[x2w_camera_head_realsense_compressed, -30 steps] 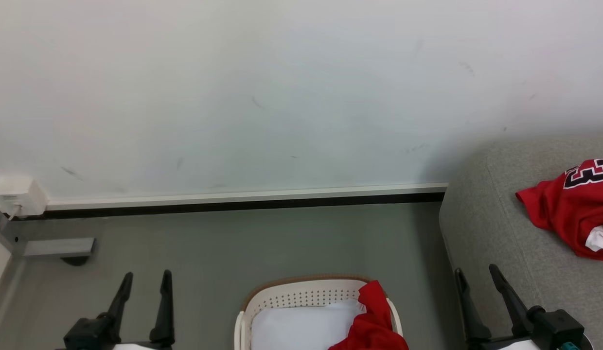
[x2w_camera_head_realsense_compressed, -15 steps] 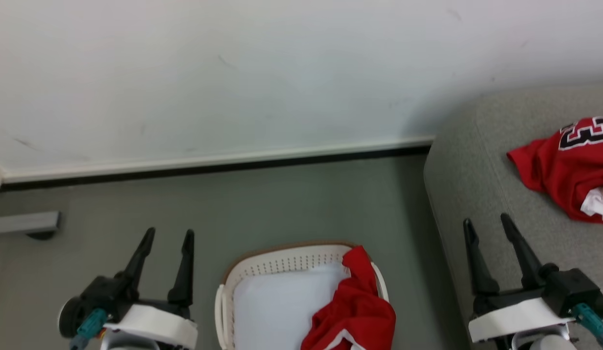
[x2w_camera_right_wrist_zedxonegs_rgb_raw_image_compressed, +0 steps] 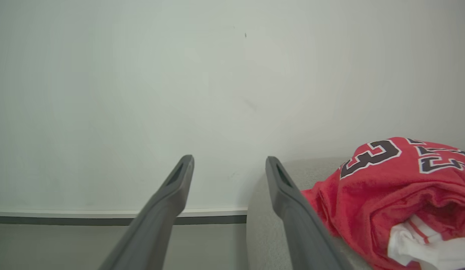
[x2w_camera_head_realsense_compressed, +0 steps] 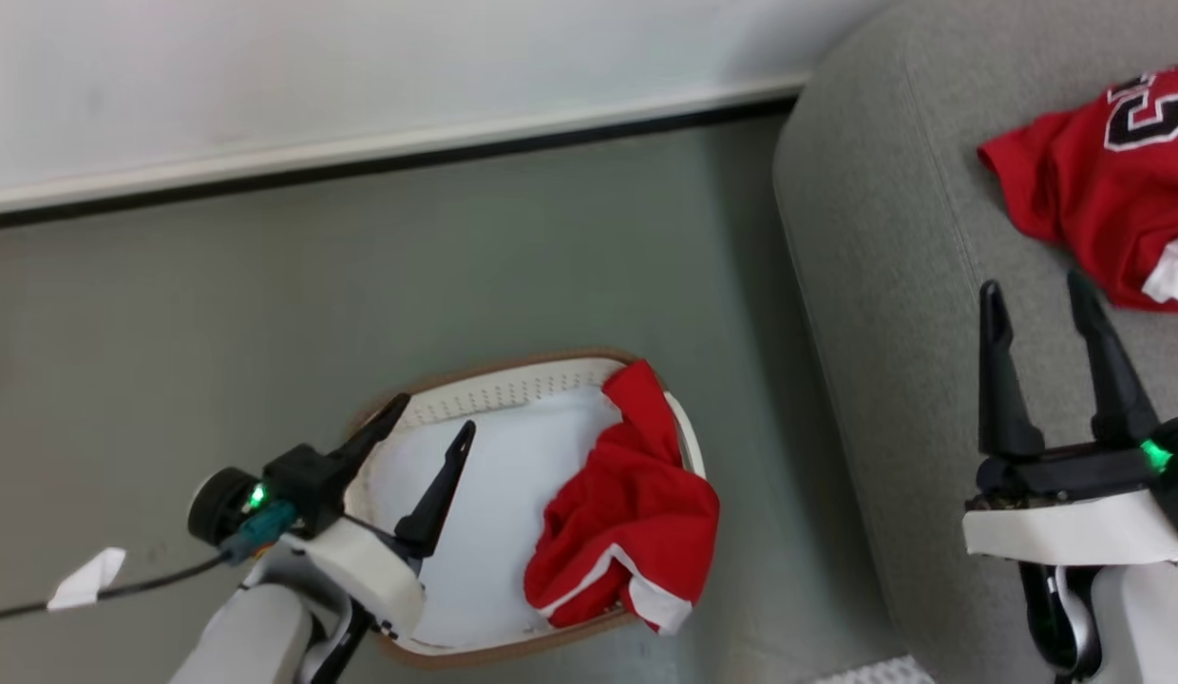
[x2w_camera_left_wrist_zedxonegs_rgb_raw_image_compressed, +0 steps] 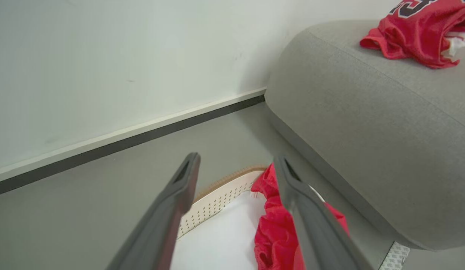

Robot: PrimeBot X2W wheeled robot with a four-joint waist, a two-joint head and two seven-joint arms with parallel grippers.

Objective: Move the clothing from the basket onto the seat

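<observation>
The left gripper (x2w_camera_head_realsense_compressed: pixel 433 416) is being held wide over the basket (x2w_camera_head_realsense_compressed: pixel 513 388), where a red garment (x2w_camera_head_realsense_compressed: pixel 627 503) is lying at its right side. The right gripper (x2w_camera_head_realsense_compressed: pixel 1034 285) is being held wide over the seat (x2w_camera_head_realsense_compressed: pixel 883 237), near the jersey (x2w_camera_head_realsense_compressed: pixel 1092 180).

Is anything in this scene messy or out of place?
Slightly. The red garment in the basket spills over its rim on the side nearest the seat instead of lying inside, and the jersey on the seat lies crumpled in a heap. Nothing looks damaged.
</observation>
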